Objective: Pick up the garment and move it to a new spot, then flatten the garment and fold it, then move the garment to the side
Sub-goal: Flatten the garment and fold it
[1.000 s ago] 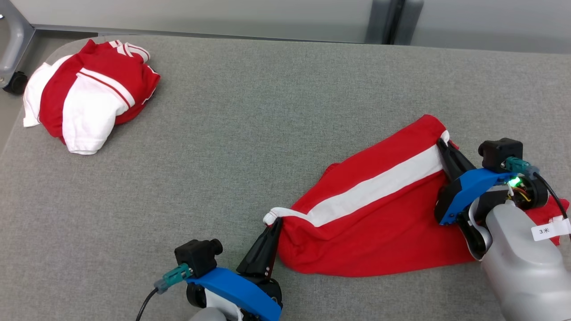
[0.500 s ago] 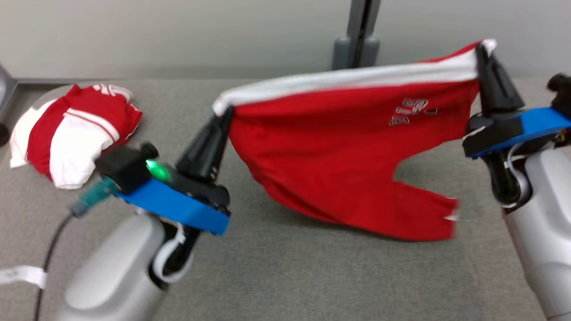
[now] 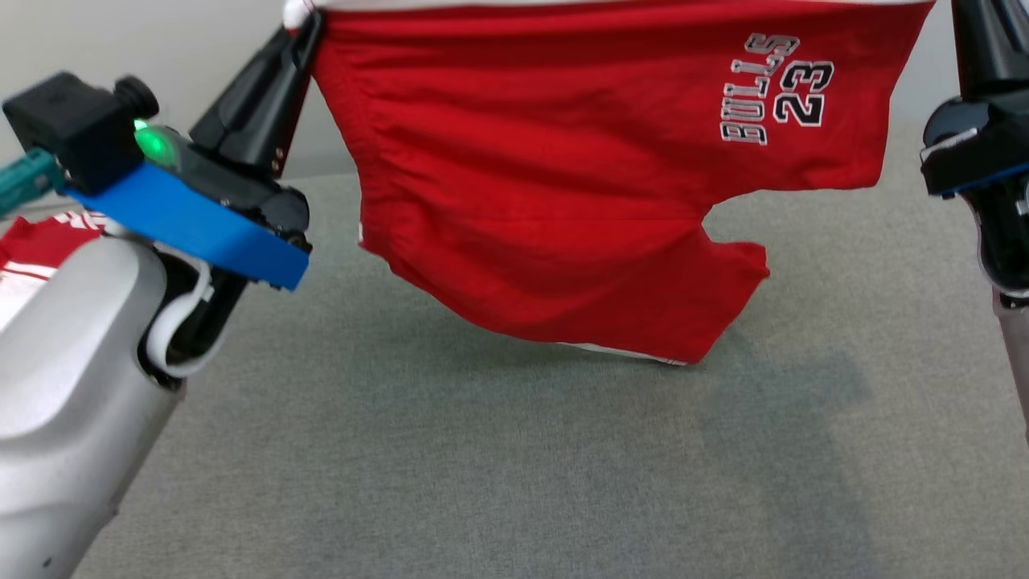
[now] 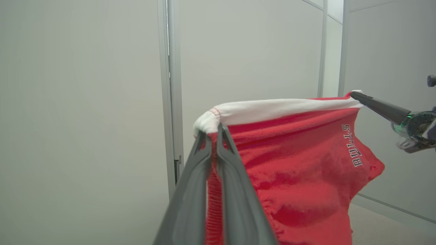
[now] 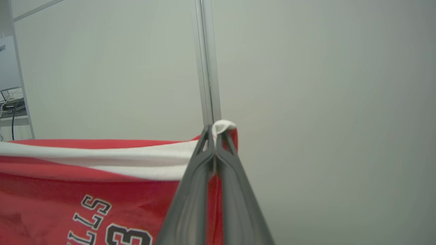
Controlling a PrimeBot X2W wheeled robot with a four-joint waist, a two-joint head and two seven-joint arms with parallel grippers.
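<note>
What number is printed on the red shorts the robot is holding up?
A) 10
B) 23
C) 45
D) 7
B: the shorts have "BULLS 23" printed on them, readable in the head view.

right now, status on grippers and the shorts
Left gripper shut on one waistband corner, right gripper on the other. Red shorts hang spread over table. Other garment far left.
</note>
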